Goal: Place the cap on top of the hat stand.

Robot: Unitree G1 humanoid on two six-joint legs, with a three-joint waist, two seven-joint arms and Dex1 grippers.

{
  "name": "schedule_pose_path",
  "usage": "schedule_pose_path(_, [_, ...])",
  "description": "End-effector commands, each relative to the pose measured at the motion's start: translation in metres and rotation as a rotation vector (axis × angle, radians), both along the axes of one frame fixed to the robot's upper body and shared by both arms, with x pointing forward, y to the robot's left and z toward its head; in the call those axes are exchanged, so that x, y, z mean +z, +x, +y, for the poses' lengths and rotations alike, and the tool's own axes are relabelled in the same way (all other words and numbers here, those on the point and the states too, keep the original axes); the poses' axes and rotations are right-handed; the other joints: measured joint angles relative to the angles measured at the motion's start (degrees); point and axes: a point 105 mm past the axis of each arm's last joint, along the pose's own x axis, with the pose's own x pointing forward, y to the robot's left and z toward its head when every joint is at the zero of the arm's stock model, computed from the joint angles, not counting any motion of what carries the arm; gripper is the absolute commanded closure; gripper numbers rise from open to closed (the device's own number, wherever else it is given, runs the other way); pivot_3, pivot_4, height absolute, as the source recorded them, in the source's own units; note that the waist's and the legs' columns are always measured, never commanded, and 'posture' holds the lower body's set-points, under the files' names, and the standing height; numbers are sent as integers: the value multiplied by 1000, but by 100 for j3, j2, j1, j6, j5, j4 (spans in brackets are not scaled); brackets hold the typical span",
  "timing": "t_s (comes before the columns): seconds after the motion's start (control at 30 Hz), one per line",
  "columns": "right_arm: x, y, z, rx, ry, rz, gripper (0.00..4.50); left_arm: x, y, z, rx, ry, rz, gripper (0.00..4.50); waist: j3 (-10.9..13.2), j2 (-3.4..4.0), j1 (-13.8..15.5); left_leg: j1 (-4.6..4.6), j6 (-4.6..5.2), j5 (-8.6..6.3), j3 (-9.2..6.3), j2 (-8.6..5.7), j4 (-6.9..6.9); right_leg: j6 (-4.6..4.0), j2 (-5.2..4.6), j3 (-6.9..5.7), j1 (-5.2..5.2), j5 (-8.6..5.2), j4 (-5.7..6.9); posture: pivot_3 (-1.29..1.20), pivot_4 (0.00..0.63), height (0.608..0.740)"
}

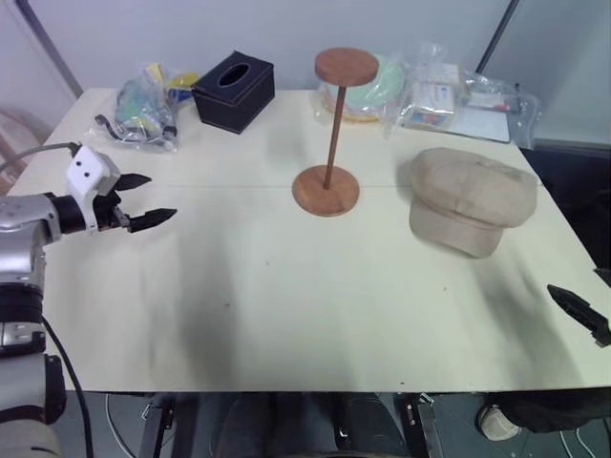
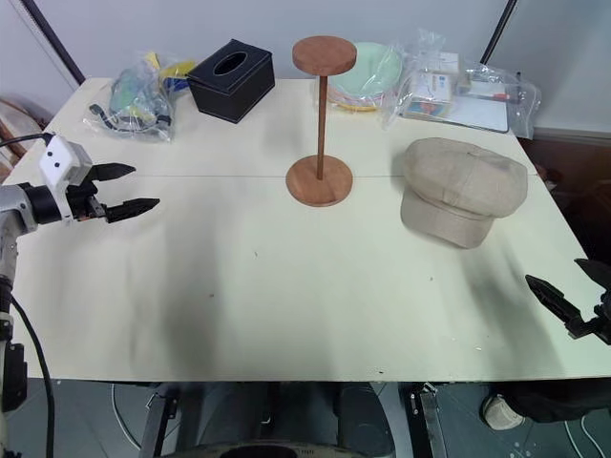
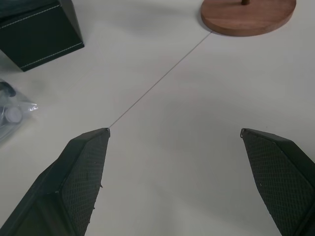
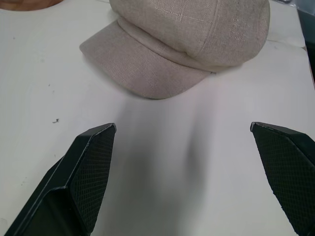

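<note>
Showing at the frame edge, the right pincer (image 2: 571,293) is cut off.

My right gripper (image 1: 579,310) is half cut off at frame edge. Bagged stuff (image 1: 143,110) at table's far left: contents too small to tell. Cap (image 4: 187,44) crown clipped in right wrist view.

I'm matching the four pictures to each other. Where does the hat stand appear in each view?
Left eye view: hat stand at upper centre, left of the cap.
Right eye view: upper centre again, left of the cap.
Left wrist view: just its round base, ahead of the open jaws.
Right wrist view: a brown sliver, probably its base.
Shared landmark: the thin seam line across the table, which meets the base.
</note>
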Motion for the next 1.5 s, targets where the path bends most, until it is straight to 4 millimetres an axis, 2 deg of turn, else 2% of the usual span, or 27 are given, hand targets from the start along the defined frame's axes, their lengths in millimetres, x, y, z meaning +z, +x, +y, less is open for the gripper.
schedule_pose_path(0.03, [10, 4, 3, 15, -27, -24, 0, 15, -3, 3, -4, 22, -51, 40, 0, 0, 3, 0, 0, 0, 0, 0, 0, 0, 0, 0, 0, 0, 0, 0, 150, 740])
schedule_pose_path(0.47, [10, 11, 11, 24, -14, -26, 0, 19, -5, 8, 24, -6, -50, 40, 0, 0, 5, 0, 0, 0, 0, -1, 1, 1, 0, 0, 0, 1, 2, 0, 150, 740])
schedule_pose_path(0.6, [15, 18, 14, 35, -72, -27, 0, 23, -6, -1, -6, -13, -49, 40, 0, 0, 3, 0, 0, 0, 0, -1, 2, 1, 0, 0, 0, 1, 2, 0, 150, 740])
schedule_pose_path(0.67, [23, 25, 22, 65, -125, -33, 0, 30, -12, -15, -65, -40, -43, 40, 1, 2, -6, 0, 0, 0, 1, 0, 3, 1, 0, 0, 0, 1, 3, 0, 150, 740])
schedule_pose_path(0.77, [38, 41, 48, 127, -299, -30, 0, 46, -35, -56, -255, -124, -3, 40, 3, 6, -27, -1, 0, 0, 1, 2, 4, 1, 0, 1, -3, 1, 8, 0, 150, 740])
schedule_pose_path(0.9, [48, 61, 81, 154, -435, -56, 0, 48, -66, -99, -452, -139, 77, 40, 3, 5, -25, -1, 0, 0, -2, 5, 2, 1, 2, 1, -3, 1, 9, 0, 150, 740])
schedule_pose_path(1.0, [39, 76, 103, 169, -578, -62, 0, 48, -81, -121, -562, -138, 121, 40, 4, 6, -11, -2, 0, 0, -3, 4, 5, 0, 3, 0, -3, 0, 9, 0, 150, 740])
schedule_pose_path(1.07, [24, 82, 110, 184, -700, -48, 0, 49, -86, -133, -608, -151, 132, 40, 4, 6, 23, -6, 0, 0, -4, 0, 6, -1, 2, 0, -5, 0, 9, 0, 150, 740])
schedule_pose_path(1.17, [6, 90, 118, 179, -768, -36, 0, 50, -88, -145, -650, -162, 138, 40, 5, 5, 21, -10, 0, 0, -3, -3, 12, 0, 0, -1, -5, -1, 6, 0, 150, 740])
schedule_pose_path(1.27, [-14, 106, 114, 118, -882, -35, 0, 48, -84, -153, -658, -150, 126, 40, 4, 3, -1, -11, 0, 1, -3, -6, 14, 0, 1, 0, -6, 0, 6, 0, 150, 740])
schedule_pose_path(1.5, [-37, 137, 107, 39, -1013, -48, 0, 53, -83, -157, -668, -172, 106, 40, 5, 5, -38, -10, 0, 1, 0, -3, 9, -1, 6, 3, -18, 1, 16, 0, 150, 740])
